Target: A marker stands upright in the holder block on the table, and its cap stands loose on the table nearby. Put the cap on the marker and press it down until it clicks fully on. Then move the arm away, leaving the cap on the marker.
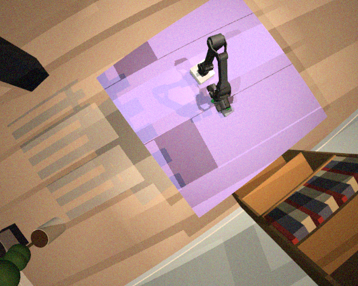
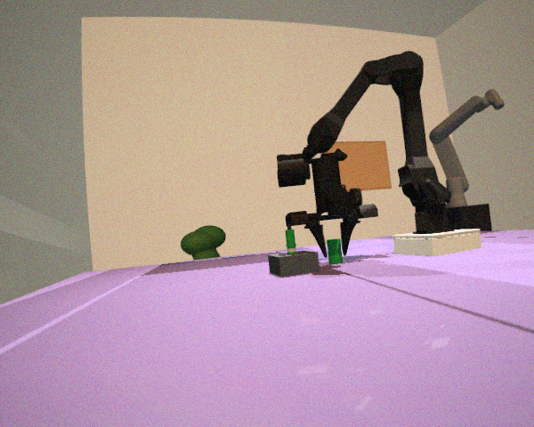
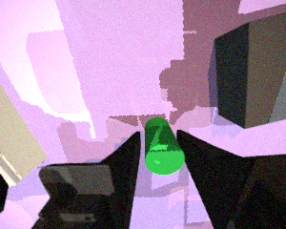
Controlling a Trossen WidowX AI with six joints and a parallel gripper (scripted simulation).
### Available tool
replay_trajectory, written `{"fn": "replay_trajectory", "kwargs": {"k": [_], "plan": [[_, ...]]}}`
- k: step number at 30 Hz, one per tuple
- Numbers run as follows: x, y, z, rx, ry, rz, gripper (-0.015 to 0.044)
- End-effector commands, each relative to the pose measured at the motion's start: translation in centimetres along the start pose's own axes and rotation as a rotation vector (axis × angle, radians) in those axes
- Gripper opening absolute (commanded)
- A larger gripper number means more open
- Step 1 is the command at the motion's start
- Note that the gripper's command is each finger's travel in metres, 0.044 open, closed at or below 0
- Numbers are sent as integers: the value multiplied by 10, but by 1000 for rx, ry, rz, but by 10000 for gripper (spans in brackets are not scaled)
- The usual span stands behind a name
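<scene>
The green cap (image 1: pixel 212 100) (image 2: pixel 334 252) (image 3: pixel 164 162) stands upright on the table. My gripper (image 2: pixel 335 255) (image 3: pixel 158 135) points down with its fingertips low on either side of the cap; narrow gaps show between cap and fingers, so it is open around it. The green marker (image 2: pixel 290 241) stands upright in the dark grey holder block (image 1: pixel 228 113) (image 2: pixel 283 266) (image 3: pixel 231 76), to the left of the cap in the exterior view. The marker's upper end is partly hidden by the gripper's body there, and only a green sliver shows at the wrist view's right edge.
The arm's pale base block (image 1: pixel 200 77) (image 2: pixel 435 243) (image 3: pixel 14 129) stands on the purple table (image 1: pixel 250 138) (image 2: pixel 258 344), on the other side of the cap from the holder. The holder block is close beside the gripper. A bookshelf (image 1: pixel 274 185) stands beyond the table edge.
</scene>
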State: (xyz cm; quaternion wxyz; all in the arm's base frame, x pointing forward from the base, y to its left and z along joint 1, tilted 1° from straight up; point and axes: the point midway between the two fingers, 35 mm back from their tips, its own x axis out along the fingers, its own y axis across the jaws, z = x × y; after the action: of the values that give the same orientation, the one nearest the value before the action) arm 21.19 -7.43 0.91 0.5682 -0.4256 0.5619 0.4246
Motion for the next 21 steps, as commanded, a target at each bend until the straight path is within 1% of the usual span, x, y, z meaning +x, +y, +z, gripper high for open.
{"fn": "replay_trajectory", "kwargs": {"k": [1, 8, 11, 21], "plan": [[1, 0, -1, -4, 5, -1, 130], [1, 0, -1, -4, 5, -1, 83], [-3, -1, -1, -4, 5, -1, 4], [-30, -2, 0, -4, 5, -2, 0]]}}
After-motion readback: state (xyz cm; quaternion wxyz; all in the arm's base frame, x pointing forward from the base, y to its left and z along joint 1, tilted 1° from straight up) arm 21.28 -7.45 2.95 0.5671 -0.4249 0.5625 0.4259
